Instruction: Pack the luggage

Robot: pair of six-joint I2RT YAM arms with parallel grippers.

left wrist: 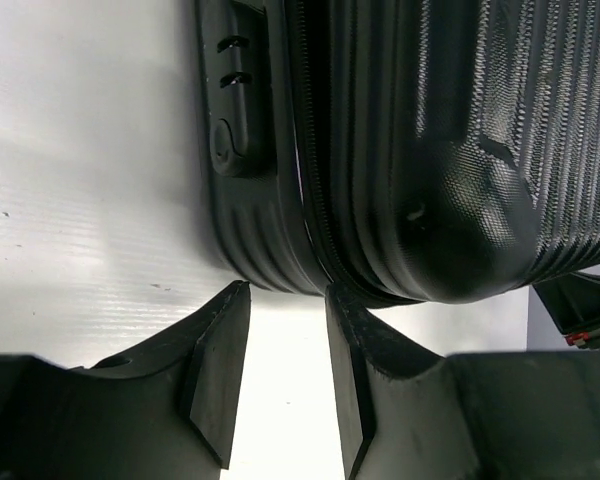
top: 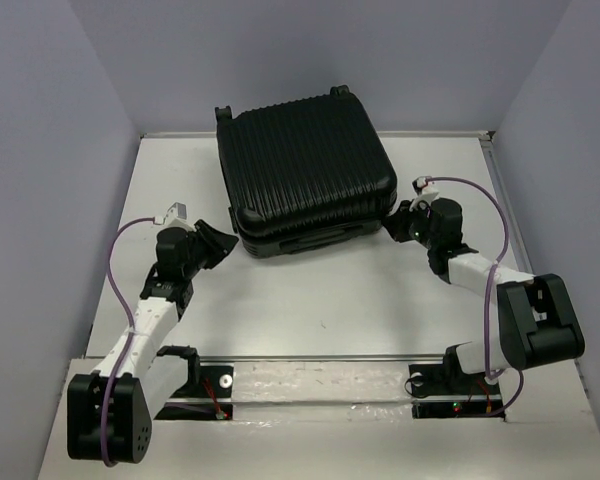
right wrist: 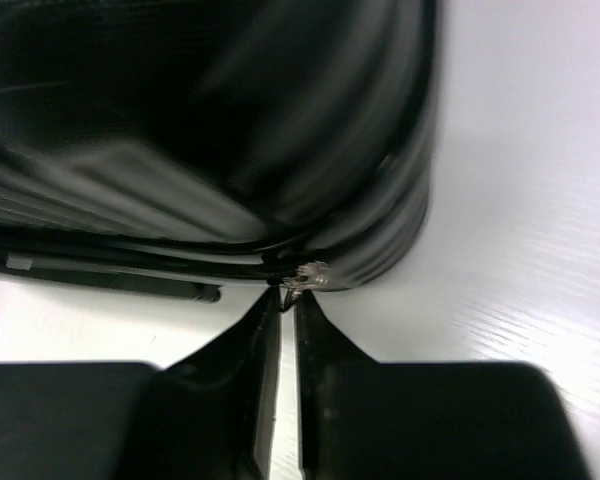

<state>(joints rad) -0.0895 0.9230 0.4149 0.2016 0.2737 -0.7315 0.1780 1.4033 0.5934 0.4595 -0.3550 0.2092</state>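
- Top external view is showing the luggage lying flat and closed on the table, toward the far middle, with an arm at each near corner
- Right gripper is sitting at the near right corner, fingers pressed almost together and seemingly pinching the small silvery zip pull
- Left gripper is hovering spread, holding nothing, just beside the near left corner where the zip seam is curving round
- Zipping shut is looking like the step in hand; the next move is calling for a steady drag along the seam, the left arm bracing the shell
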